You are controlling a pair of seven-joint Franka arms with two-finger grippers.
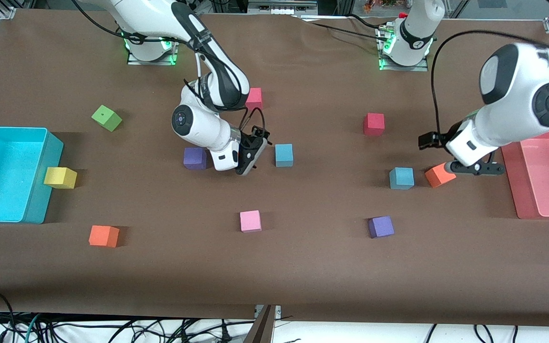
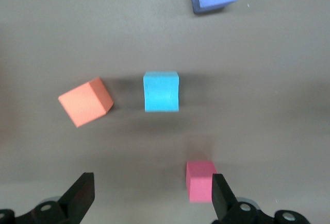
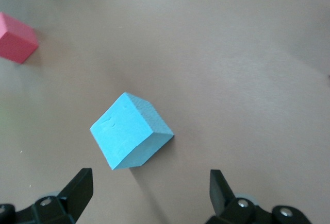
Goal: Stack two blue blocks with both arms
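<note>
Both tools wide: right tool [image 3: 148,195] beside 1 blue block [image 3: 131,131], left tool [image 2: 150,198] partly hiding orange cube [image 1: 439,175].

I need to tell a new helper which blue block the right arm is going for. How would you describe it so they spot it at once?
Start at the right arm's open pincer, low over the middle of the table. The light-blue cube sits right beside it, toward the left arm's end. The cube on the pincer's opposite flank is the purple cube, darker, and the second light-blue cube lies next to an orange cube under the left arm.
</note>
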